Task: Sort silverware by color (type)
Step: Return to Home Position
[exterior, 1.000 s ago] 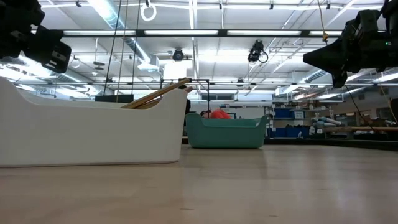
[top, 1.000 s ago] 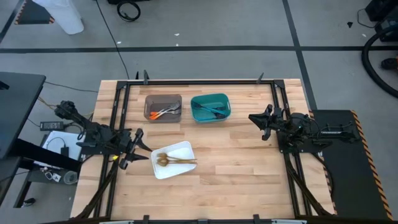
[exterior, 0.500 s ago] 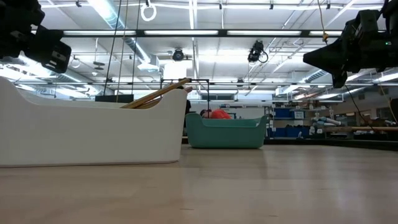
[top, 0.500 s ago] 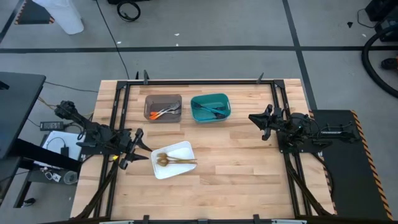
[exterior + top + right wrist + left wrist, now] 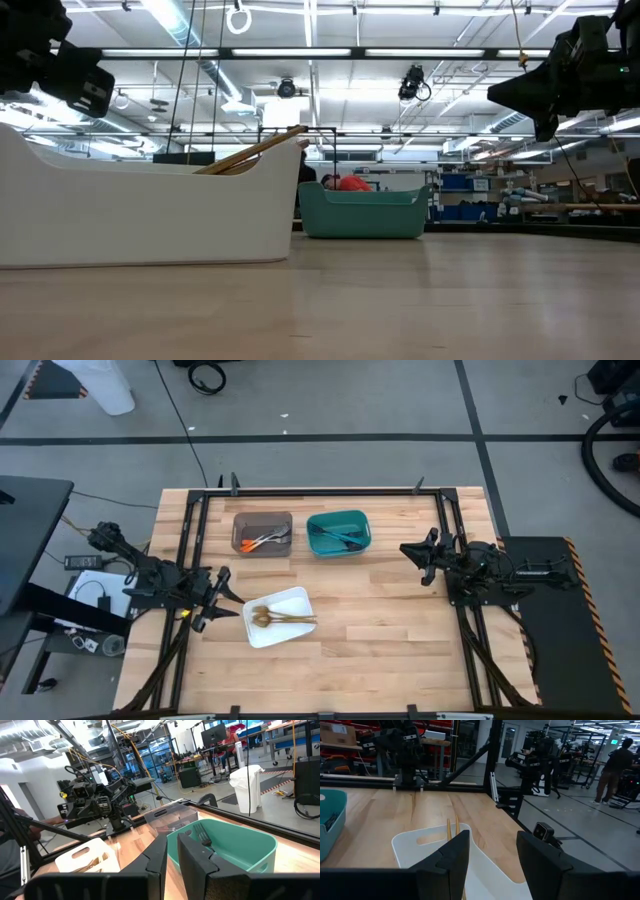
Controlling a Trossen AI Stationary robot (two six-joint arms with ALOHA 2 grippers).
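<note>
Two arms flank my table [image 5: 380, 610], one at each side edge, and neither carries anything.

Starting at the left, the left gripper [image 5: 228, 597] hangs above the wood just beside the left rim of the white tray [image 5: 296, 598]. Its fingers [image 5: 454, 861] are spread apart and empty. Through that arm's wrist camera I see the tray's side rim in the gap between them.

Toward the far side, the grey bin [image 5: 243, 520] holds the orange-handled silverware [image 5: 264, 541], a few slim pieces lying crossed toward the bin's right end. On the near side of that bin and slightly to its right, the white tray sits turned at an angle to the table edge. The gold silverware [image 5: 277, 619] lies inside it, along its length. From table height I see the gold handles [image 5: 254, 150] slanting up over the tray's rim.

Just to the right of the grey bin, close beside it, stands the teal bin [image 5: 358, 518] with the teal-blue silverware [image 5: 338, 538] in it. The right wrist camera picks out a fork [image 5: 202, 835] resting against the bin's inner wall, tines up.

At the right, the right gripper [image 5: 410, 549] is well apart from the teal bin and points toward it. Its fingers are drawn almost together, with only a thin slit left between them, and they clamp nothing.
</note>
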